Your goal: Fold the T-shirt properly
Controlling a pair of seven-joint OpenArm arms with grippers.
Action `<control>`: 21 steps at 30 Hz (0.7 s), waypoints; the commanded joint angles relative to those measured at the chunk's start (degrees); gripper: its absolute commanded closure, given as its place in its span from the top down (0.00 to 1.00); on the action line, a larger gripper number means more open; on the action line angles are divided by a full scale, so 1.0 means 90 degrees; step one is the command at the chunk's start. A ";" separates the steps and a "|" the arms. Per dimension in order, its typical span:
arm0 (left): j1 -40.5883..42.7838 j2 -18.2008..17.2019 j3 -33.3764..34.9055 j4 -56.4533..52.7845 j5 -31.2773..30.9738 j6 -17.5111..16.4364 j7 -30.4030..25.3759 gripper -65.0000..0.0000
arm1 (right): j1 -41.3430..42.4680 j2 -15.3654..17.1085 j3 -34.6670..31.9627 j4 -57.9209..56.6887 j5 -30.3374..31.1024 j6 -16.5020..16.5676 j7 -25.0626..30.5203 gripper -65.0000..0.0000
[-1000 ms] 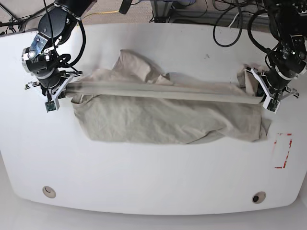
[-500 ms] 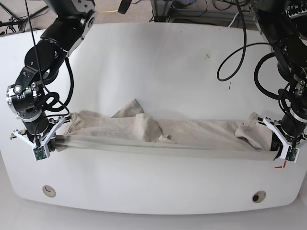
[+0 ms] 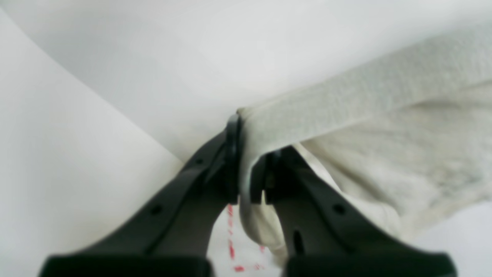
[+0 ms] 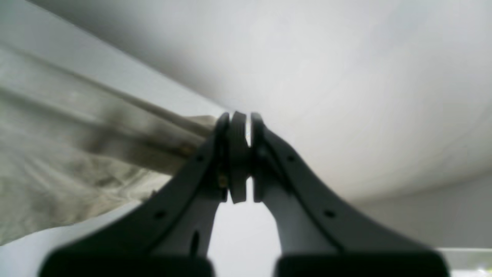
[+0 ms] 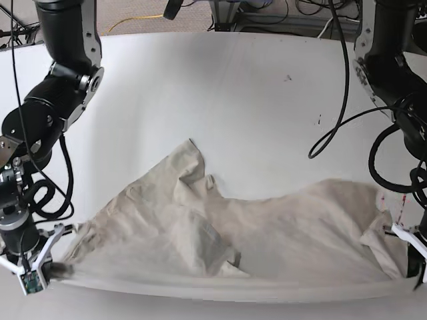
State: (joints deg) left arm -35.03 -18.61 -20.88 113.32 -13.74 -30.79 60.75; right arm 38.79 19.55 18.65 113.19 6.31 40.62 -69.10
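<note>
Base view looks down on the table; wrist views sit close, sharing it.

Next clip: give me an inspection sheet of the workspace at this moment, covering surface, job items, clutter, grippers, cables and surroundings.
Surface: white table, a few small dark specks, red dashed marking near its right edge in the base view.
Job's things: T-shirt crumpled, its near edge stretched taut between the two grippers.
Clutter: nothing seen.
Grippers: left gripper jaws shut on a corner of the shirt's edge; right gripper jaws shut on the opposite end.
Cables: black cables hang along both arms, one loop over the table.
Surroundings: floor beyond the far edge with a yellow cable and equipment legs.
</note>
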 commanded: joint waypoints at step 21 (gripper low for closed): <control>-0.1124 -0.0467 0.0450 -0.0317 0.0340 0.0114 -0.0113 0.00 | 0.1029 0.0646 -0.0866 0.0108 -0.0344 -0.0069 -0.0522 0.00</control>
State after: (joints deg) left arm -43.31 -21.96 -16.71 109.71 -10.37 -30.09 62.15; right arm 47.42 26.13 9.63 113.78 2.83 40.07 -75.26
